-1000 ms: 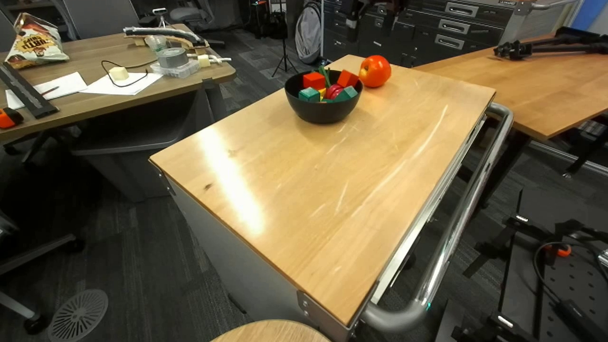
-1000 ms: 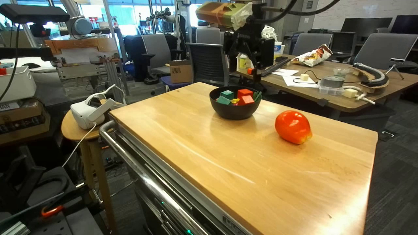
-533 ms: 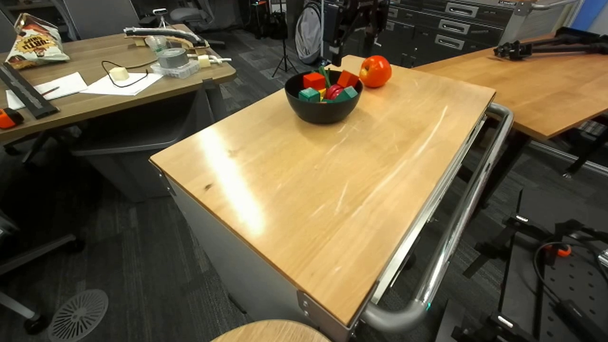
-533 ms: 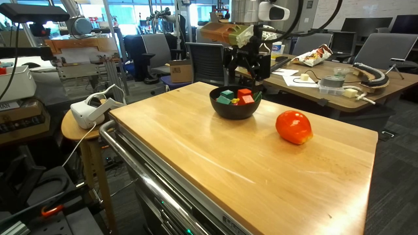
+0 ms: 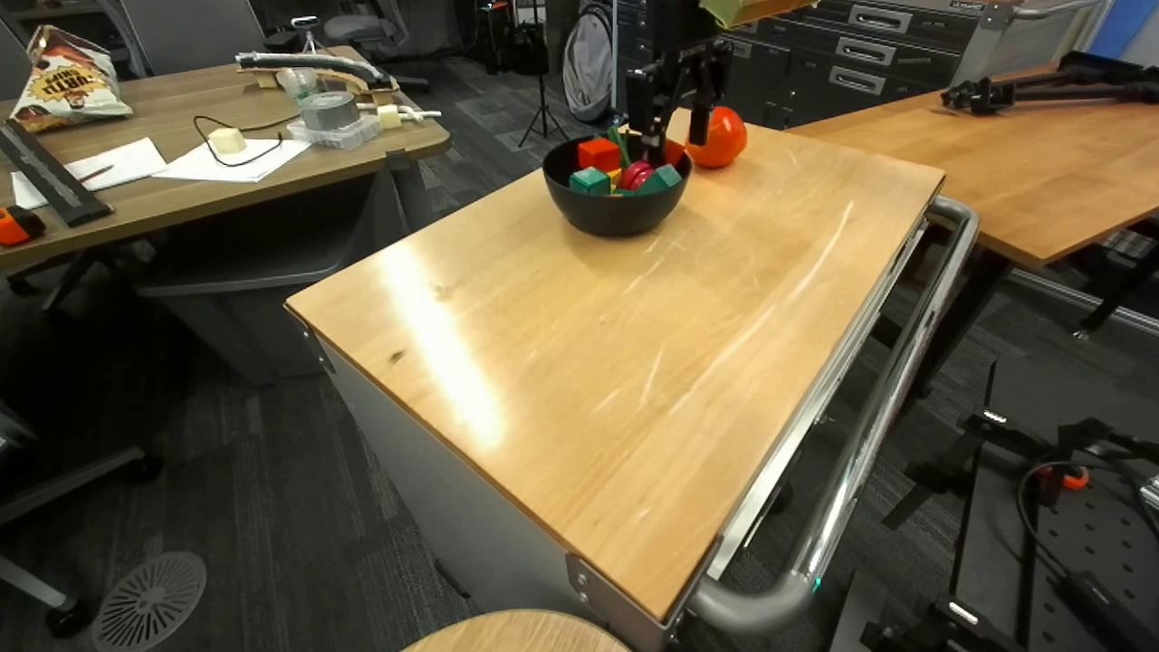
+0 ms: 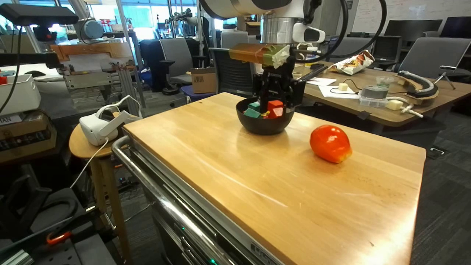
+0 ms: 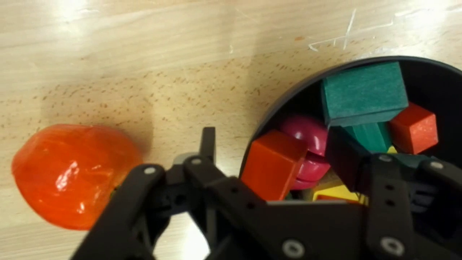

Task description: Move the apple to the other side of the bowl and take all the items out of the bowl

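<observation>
Currently, the step in hand looks like emptying the black bowl, which sits above centre in both exterior views, loaded with items. The apple rests on the wooden table, apart from the bowl, right of centre in an exterior view and at lower left in the wrist view; whether that is its wanted side cannot be told.

The gripper hangs over the rim with its fingers well apart, and seems to hold nothing. In the wrist view, one fingertip, near mid-frame, stands outside the bowl; the other, right of centre, is inside it. Between them lie the bowl's wall, a red block and a dark-red fruit. A green block shows at upper right, a yellow piece lower down.

Next comes, probably, closing: as placed, the fingers may pinch wall and block together. To take the block alone, both tips would need to be inside the rim.
</observation>
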You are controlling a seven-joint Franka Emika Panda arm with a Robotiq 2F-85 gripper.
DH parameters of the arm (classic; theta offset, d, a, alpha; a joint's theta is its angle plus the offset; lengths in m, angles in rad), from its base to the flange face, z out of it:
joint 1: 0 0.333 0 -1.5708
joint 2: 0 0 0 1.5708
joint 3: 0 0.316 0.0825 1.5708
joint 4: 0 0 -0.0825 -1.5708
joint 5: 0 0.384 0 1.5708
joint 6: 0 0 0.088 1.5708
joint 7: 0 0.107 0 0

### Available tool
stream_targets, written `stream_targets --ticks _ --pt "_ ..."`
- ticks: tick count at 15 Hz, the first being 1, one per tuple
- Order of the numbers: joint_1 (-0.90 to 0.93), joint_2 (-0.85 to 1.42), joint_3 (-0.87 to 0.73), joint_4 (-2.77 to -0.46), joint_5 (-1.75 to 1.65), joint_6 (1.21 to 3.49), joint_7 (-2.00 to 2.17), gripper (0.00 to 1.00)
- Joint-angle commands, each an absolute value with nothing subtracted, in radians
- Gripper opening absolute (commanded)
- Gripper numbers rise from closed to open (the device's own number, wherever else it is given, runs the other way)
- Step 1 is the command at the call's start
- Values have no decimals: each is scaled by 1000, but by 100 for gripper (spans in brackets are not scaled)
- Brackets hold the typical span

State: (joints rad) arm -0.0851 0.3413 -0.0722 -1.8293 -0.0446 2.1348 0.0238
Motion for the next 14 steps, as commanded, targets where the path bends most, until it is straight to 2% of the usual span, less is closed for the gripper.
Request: stream_targets --ticks 1,3,6,7,9,10,11,13,14 --pt "-72 356 -78 -1800 -80 2120 26 51" --pt "-68 358 -79 -1802 -93 2124 29 42" --pt "-59 357 -81 -1806 -126 2137 34 21" --pt "-56 354 -81 -1806 -141 2137 33 21" --pt "-49 342 -79 -1803 -167 2134 30 6" --pt "-45 339 -77 -1792 -176 2129 29 5" --pt "-40 338 -77 -1779 -185 2117 32 31" --pt "-32 330 -74 -1764 -195 2119 29 34" --pt "-28 329 -73 -1751 -200 2117 30 43"
